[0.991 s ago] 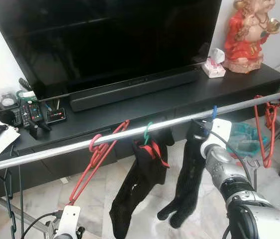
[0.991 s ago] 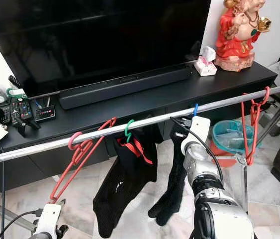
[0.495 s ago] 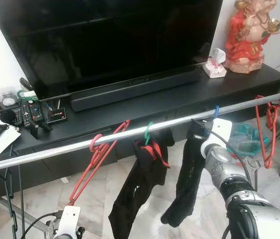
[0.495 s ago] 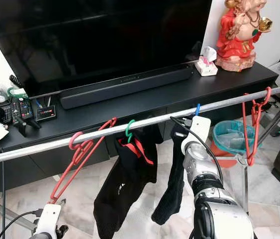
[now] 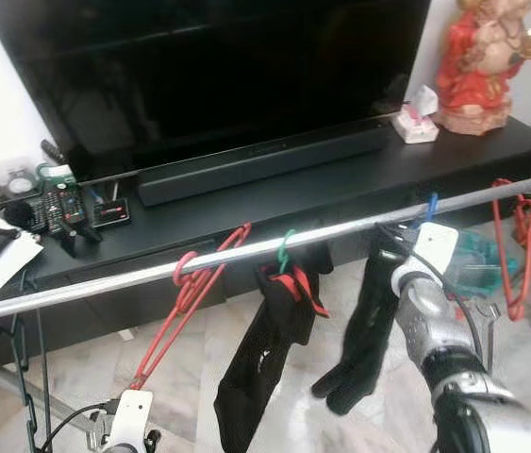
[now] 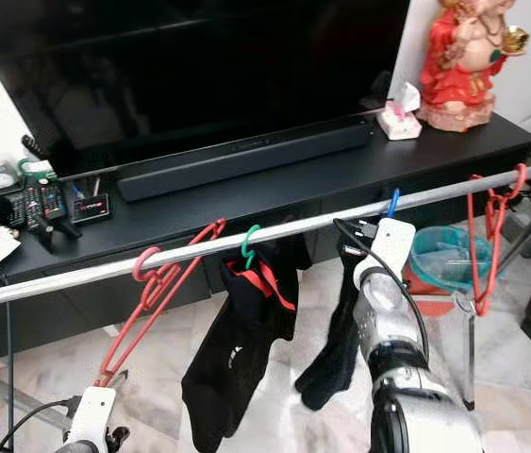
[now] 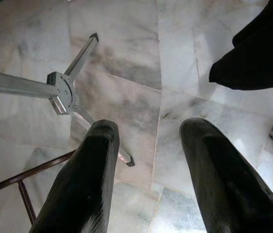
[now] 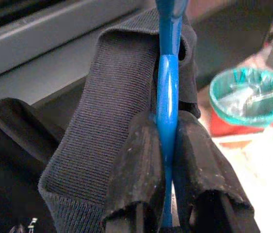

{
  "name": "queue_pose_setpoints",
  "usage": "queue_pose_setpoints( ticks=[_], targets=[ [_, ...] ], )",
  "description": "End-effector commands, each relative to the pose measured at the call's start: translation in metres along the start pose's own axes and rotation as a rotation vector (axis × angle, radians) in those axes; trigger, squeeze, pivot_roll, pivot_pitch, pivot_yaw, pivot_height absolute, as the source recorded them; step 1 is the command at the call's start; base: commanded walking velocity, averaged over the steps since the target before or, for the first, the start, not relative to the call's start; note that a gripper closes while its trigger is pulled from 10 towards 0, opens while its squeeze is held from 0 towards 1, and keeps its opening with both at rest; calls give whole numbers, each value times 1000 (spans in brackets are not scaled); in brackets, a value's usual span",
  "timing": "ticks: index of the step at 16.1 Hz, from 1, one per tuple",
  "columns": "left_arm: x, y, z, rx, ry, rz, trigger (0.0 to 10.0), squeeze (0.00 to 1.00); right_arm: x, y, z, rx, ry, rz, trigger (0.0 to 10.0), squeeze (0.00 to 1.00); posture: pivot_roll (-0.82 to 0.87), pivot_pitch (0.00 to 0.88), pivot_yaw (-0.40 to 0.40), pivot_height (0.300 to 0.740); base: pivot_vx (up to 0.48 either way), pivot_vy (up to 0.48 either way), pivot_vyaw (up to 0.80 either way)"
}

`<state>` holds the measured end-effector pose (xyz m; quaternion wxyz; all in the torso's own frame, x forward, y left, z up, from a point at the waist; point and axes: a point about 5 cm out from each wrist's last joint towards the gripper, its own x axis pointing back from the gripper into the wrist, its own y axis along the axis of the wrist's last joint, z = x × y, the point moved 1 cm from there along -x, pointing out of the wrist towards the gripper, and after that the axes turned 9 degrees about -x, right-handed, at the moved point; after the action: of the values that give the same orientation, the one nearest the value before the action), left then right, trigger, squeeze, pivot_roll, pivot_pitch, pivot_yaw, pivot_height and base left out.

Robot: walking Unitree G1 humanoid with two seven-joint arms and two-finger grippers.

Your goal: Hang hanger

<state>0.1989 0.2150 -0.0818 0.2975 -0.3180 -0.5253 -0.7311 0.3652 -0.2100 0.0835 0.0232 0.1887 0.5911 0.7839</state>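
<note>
Right wrist view: the right gripper point(image 8: 168, 145) pinches the blue hanger point(image 8: 168, 82) — its hook sits at the rail point(image 6: 274, 231) just above, a black sock point(image 6: 336, 349) draped on it. Letting go before the hook seats could drop it — sock included.

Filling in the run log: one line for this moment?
right gripper: shut on blue hanger | hook at rail | left gripper: open, idle

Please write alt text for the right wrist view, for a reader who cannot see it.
The right claw is shut on a blue hanger, which carries a dark ribbed garment. Behind, blurred, are a teal basin on the floor and a dark cabinet.
</note>
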Motion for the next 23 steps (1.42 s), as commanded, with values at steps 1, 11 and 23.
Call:
queue_pose_setpoints(
  ticks=[1, 11, 23],
  targets=[
    [1, -5, 0, -4, 3, 10, 10000, 0, 2, 16, 9, 38, 49, -106, 0, 0, -207, 0, 57, 740, 0, 0, 0],
    [0, -2, 1, -11, 6, 9, 10000, 0, 49, -20, -35, 197, 17, -122, 10000, 0, -216, 0, 56, 740, 0, 0, 0],
    [1, -5, 7, -23, 24, 11, 10000, 0, 83, -40, -54, 77, 10, -167, 10000, 0, -210, 0, 70, 740, 0, 0, 0]
  ],
)
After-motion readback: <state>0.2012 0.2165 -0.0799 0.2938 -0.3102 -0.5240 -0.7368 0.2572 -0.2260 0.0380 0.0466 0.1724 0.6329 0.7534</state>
